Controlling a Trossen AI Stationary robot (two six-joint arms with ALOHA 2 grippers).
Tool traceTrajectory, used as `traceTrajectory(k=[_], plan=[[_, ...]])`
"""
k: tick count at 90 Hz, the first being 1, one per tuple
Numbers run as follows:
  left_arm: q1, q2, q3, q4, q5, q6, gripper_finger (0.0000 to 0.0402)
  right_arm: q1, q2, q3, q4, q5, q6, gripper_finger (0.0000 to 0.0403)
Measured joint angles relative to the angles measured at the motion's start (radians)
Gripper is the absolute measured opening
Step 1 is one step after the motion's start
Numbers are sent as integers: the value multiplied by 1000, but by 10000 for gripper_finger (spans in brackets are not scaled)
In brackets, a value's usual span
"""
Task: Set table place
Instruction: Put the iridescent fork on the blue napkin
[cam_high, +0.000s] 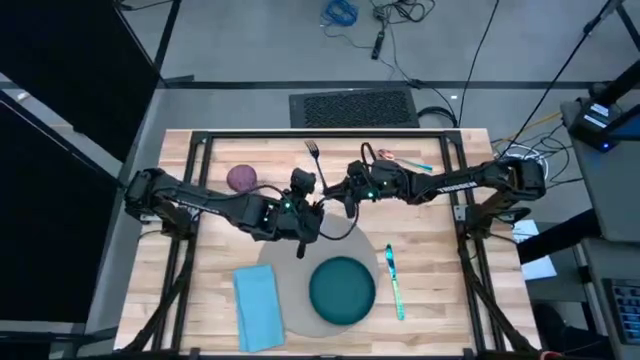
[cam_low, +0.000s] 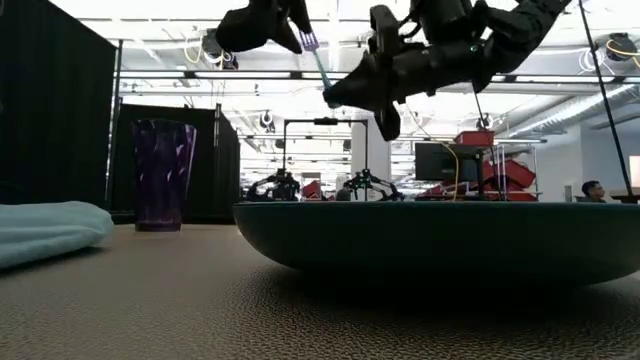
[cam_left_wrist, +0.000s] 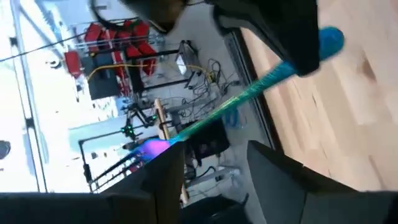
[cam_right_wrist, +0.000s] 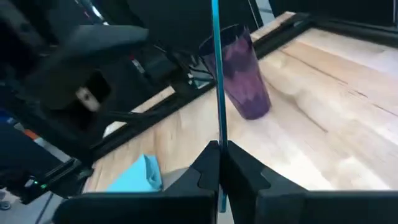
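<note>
Two robot arms meet above the middle of the table (cam_high: 440, 280), only the right one holding a fork (cam_low: 322, 70). The left gripper (cam_left_wrist: 211, 168) is open near the tines of the fork, not gripping it. The right gripper (cam_right_wrist: 219, 162) pinches the fork's slim teal handle near its far end, fingers closed tight on it. From table height, the fork hangs high in the air, slanting down from the left gripper to the right one.

Below them, near the front edge of the table, lies the large round grey placemat (cam_high: 300, 310). A dark teal plate (cam_high: 342, 290) sits on the mat, towards its right side. A light blue napkin (cam_high: 258, 305) lies at the mat's left edge. To the right of the plate, a second teal-handled utensil (cam_high: 394, 283) lies on the bare wood; I cannot tell what kind. A purple cup (cam_high: 241, 178) stands upright near the back left, well apart from the mat.
</note>
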Motion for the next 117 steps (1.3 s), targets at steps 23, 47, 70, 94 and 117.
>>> traceTrajectory(k=[23,47,70,94,117], plan=[[79,-43,-1,24,67,-550,160,0,-7,0,65,203,-128,0],[142,-101,-1,137,203,-897,160,54,-7,0,89,404,-301,0],[137,-89,-60,454,265,-848,160,81,-6,0,140,462,-420,0],[140,-89,-123,605,247,-802,160,68,-5,0,152,457,-465,0],[168,-89,-123,617,154,-769,160,66,-5,0,214,430,-476,0]])
